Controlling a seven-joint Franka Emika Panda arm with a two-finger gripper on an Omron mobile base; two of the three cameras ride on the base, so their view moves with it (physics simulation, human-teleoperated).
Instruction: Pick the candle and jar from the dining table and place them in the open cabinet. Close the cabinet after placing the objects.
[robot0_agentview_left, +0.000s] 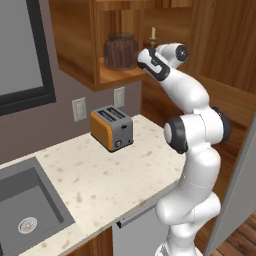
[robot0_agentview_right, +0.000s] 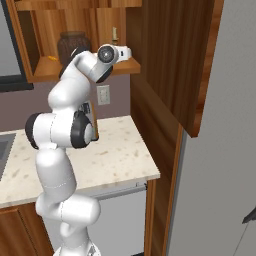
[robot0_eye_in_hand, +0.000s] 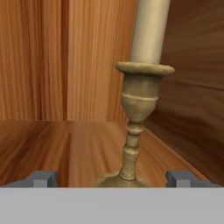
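The candle (robot0_eye_in_hand: 140, 96), a cream stick on a slim brass holder, stands upright on the shelf of the open wooden cabinet (robot0_agentview_left: 75, 55). My gripper (robot0_eye_in_hand: 111, 179) is open, one fingertip on each side of the holder's base and neither touching it. The candle (robot0_agentview_left: 153, 34) rises just above my hand at the shelf's right end. To its left on the same shelf sits the jar (robot0_agentview_left: 120, 50), squat glass with dark sticks inside, also seen as the jar (robot0_agentview_right: 72, 45) behind my arm. The cabinet door (robot0_agentview_right: 170, 60) hangs open on the right. The dining table is out of view.
An orange toaster (robot0_agentview_left: 112, 128) sits on the speckled counter (robot0_agentview_left: 100, 175) below the cabinet, with a sink (robot0_agentview_left: 25, 210) at the left. A tall grey panel (robot0_agentview_right: 220, 175) stands close on the right, beside the open door.
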